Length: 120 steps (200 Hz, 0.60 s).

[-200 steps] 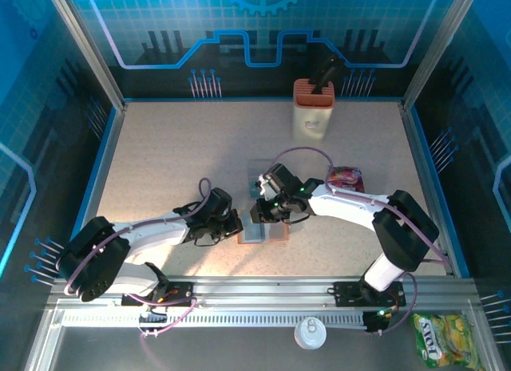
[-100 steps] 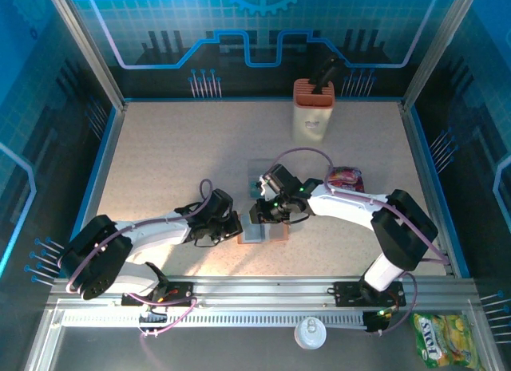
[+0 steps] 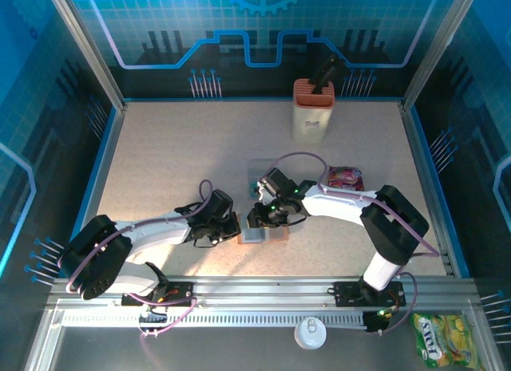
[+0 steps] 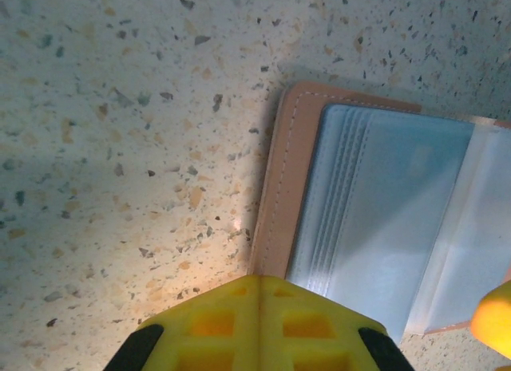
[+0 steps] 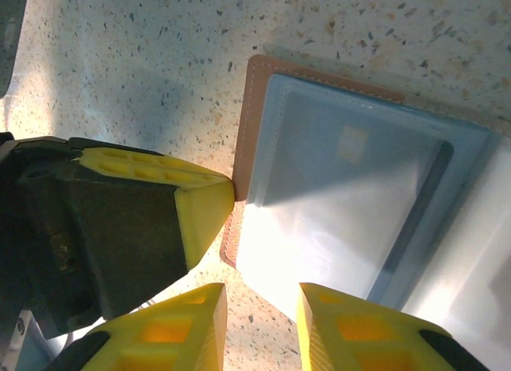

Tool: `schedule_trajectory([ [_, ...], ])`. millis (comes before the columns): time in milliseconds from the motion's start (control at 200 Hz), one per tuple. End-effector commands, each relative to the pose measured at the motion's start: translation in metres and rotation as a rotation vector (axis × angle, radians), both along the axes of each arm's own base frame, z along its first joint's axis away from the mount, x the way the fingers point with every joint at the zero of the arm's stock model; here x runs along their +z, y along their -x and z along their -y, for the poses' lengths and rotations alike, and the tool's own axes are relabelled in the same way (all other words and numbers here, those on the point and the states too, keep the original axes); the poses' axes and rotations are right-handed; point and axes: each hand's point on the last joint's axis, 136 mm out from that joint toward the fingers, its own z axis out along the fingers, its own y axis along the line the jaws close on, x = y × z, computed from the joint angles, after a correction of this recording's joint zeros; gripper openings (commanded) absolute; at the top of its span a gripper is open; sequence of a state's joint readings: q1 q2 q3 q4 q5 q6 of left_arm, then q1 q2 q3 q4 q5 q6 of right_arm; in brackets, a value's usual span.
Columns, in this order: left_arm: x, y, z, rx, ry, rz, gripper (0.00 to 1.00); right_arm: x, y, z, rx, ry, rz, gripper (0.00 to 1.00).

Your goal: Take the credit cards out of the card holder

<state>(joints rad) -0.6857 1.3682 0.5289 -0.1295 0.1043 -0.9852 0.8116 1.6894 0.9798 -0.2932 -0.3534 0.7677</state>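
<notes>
The card holder lies open and flat on the speckled table, brown border around grey-blue pockets. My left gripper is shut, its yellow tips resting on the holder's left brown edge. My right gripper hovers low over the holder's near corner, open a little, with nothing between its fingers. A pale rectangle with a small light square shows inside the pocket. I cannot tell whether it is one of the credit cards. A faint teal card lies on the table just behind the right gripper.
A purple-red snack packet lies just behind the right arm. An orange-and-cream upright box stands at the back. A white lid and a yellow-green packet lie beyond the near rail. Blue walls enclose the table.
The right gripper's fingers have spread apart a little and the arm has lowered slightly over the holder. The left gripper has stayed pressed on the holder's edge.
</notes>
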Motion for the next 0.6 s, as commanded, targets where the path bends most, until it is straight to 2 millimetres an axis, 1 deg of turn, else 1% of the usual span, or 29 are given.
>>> schedule_trajectory([
  [0,-0.002,0.001,-0.002,-0.016,-0.037,0.001,0.0,-0.003,0.005,-0.007,0.01,-0.014,-0.025,0.31],
  [595,-0.003,0.001,-0.002,-0.019,-0.041,-0.004,0.0,-0.024,0.006,-0.001,0.011,0.053,-0.045,0.36],
])
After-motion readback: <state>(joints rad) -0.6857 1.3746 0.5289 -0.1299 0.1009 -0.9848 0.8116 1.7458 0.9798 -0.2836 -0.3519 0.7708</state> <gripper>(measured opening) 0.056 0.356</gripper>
